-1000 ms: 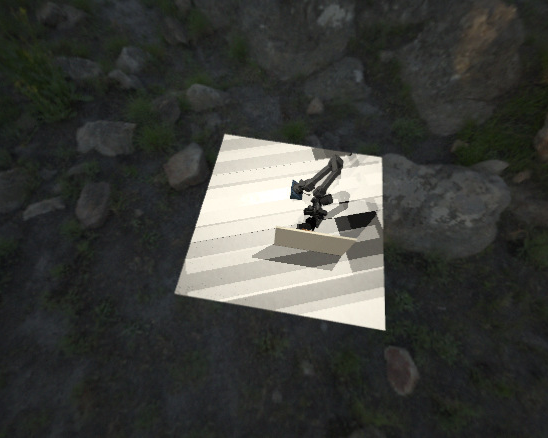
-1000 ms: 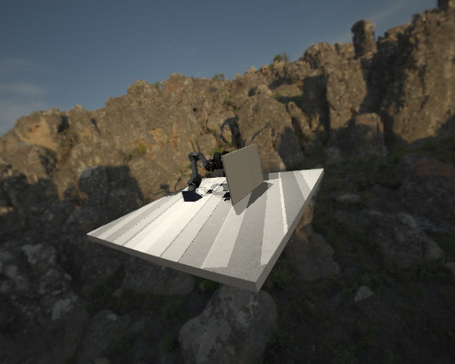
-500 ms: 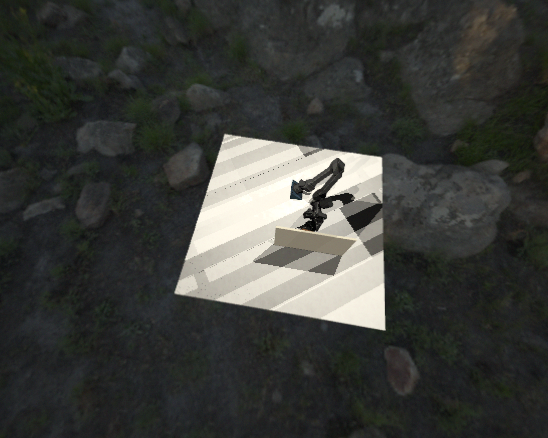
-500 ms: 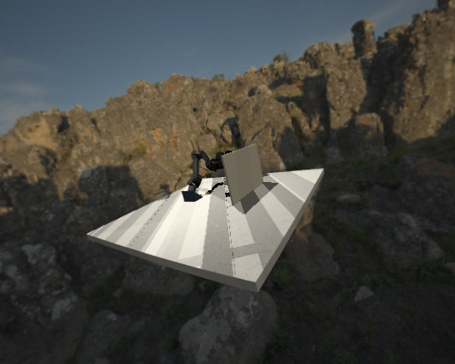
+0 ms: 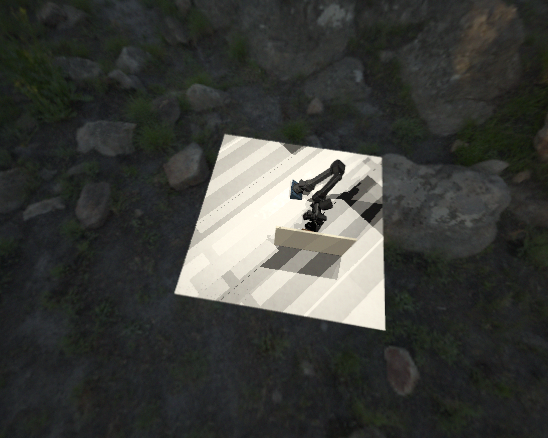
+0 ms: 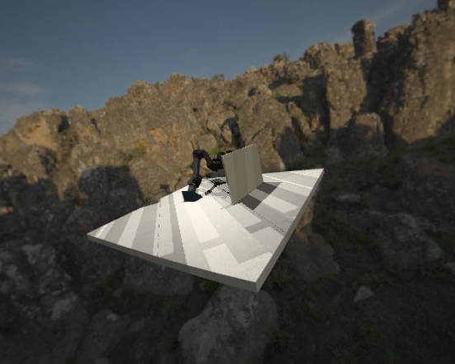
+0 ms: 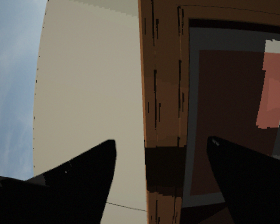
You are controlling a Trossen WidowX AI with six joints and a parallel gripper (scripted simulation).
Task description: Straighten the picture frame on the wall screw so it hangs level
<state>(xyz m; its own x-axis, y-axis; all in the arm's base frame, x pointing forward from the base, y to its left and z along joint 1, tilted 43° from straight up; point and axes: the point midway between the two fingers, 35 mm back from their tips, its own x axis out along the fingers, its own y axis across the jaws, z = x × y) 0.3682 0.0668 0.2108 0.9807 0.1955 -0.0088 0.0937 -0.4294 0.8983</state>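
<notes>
The picture frame [image 7: 163,100] has a brown wooden rim, a grey mat and a dark red picture. It shows in the wrist view, against the beige wall board. Its near rim runs slightly aslant to the board's edge, so it looks tilted. The screw and notched strip are hidden. My gripper [image 7: 161,145] [image 5: 311,226] is open. In the wrist view its dark fingers stand on either side of that rim, one over the board and one over the picture; a dark shadow crosses the rim between them. I cannot tell if they touch it. The frame is not visible in either the top or the exterior view.
The upright wall board [image 5: 314,242] [image 6: 243,174] [image 7: 91,85] stands on the pale striped table [image 5: 332,305] [image 6: 151,249], with the arm [image 5: 327,186] on its far side in the top view. A dark blue piece [image 5: 295,190] [image 6: 191,196] sits at the arm's base. Rocks surround the table.
</notes>
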